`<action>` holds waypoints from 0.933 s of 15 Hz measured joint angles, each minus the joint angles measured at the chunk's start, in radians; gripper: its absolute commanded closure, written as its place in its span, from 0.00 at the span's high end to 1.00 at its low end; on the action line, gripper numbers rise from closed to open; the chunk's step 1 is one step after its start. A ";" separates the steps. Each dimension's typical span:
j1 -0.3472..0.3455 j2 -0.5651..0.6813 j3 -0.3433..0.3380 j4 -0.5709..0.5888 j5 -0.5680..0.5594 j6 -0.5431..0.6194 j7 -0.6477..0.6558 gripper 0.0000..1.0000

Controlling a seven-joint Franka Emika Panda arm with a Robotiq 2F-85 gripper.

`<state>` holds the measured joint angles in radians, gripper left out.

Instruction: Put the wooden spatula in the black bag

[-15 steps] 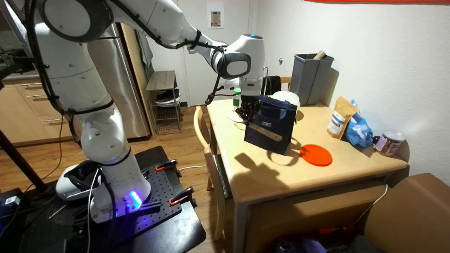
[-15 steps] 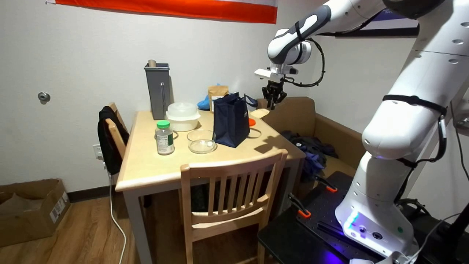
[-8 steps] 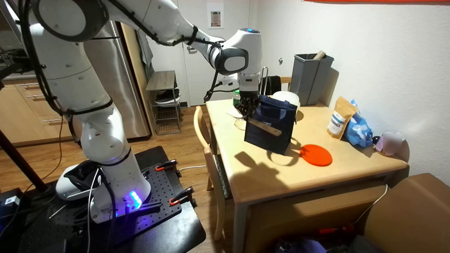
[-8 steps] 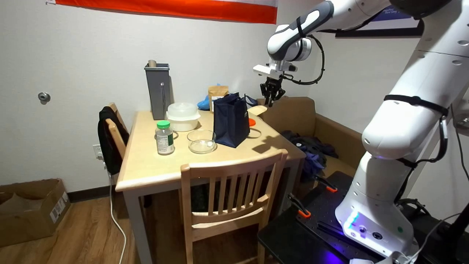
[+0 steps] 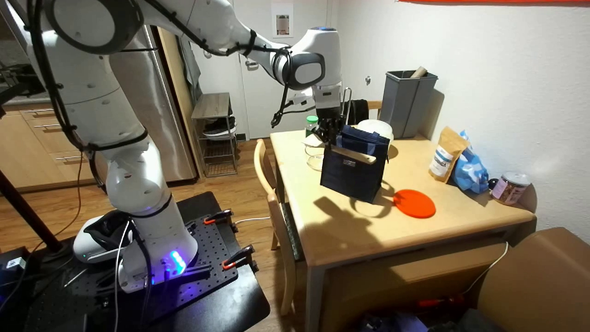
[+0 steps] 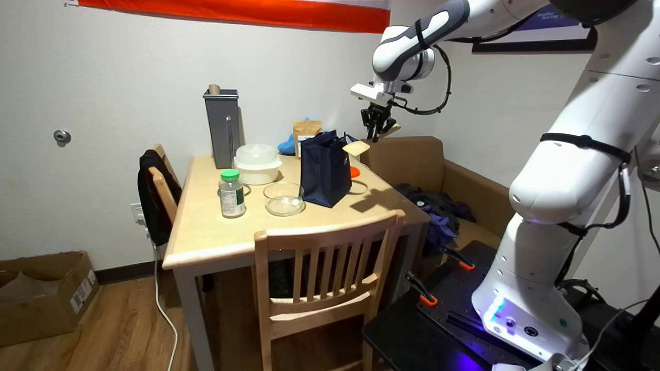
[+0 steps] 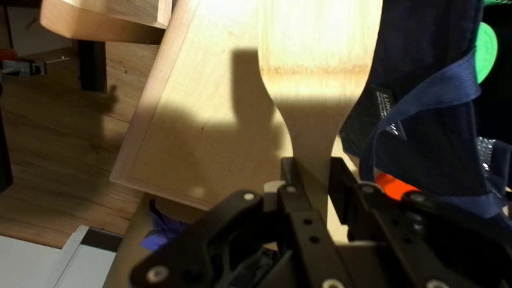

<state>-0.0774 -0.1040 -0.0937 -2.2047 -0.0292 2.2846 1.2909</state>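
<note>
The black bag, very dark navy, stands upright on the table in both exterior views [image 5: 352, 177] [image 6: 325, 172]. Its strap and open side show at the right of the wrist view [image 7: 428, 40]. My gripper [image 5: 328, 139], also in an exterior view [image 6: 375, 136], is shut on the wooden spatula [image 7: 320, 48] near where blade meets handle. The spatula is held roughly level, in the air beside the bag. Its handle [image 5: 355, 155] crosses in front of the bag's upper part in an exterior view. Its pale blade [image 6: 356, 148] shows near the bag's side. The bag's inside is mostly hidden.
An orange disc [image 5: 414, 203] lies beside the bag. A glass bowl [image 6: 283, 202], a green-lidded jar [image 6: 232, 196], a white lidded container [image 6: 258, 165] and a tall grey bin [image 5: 408, 106] share the table. A chair [image 6: 330, 237] stands at its edge.
My gripper has risen and shifted slightly towards the bag, carrying the spatula. The handle now sits higher across the bag's face, and the blade is closer to the bag. The bag has not moved.
</note>
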 measured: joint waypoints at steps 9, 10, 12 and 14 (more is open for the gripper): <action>0.007 -0.005 0.081 0.087 -0.168 0.034 0.092 0.06; 0.009 -0.004 0.089 0.094 -0.183 0.048 0.099 0.06; 0.009 -0.002 0.105 0.100 -0.243 0.102 0.138 0.06; 0.009 0.006 0.116 0.102 -0.335 0.165 0.203 0.06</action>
<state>-0.0681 -0.0977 0.0227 -2.1027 -0.3641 2.4491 1.4940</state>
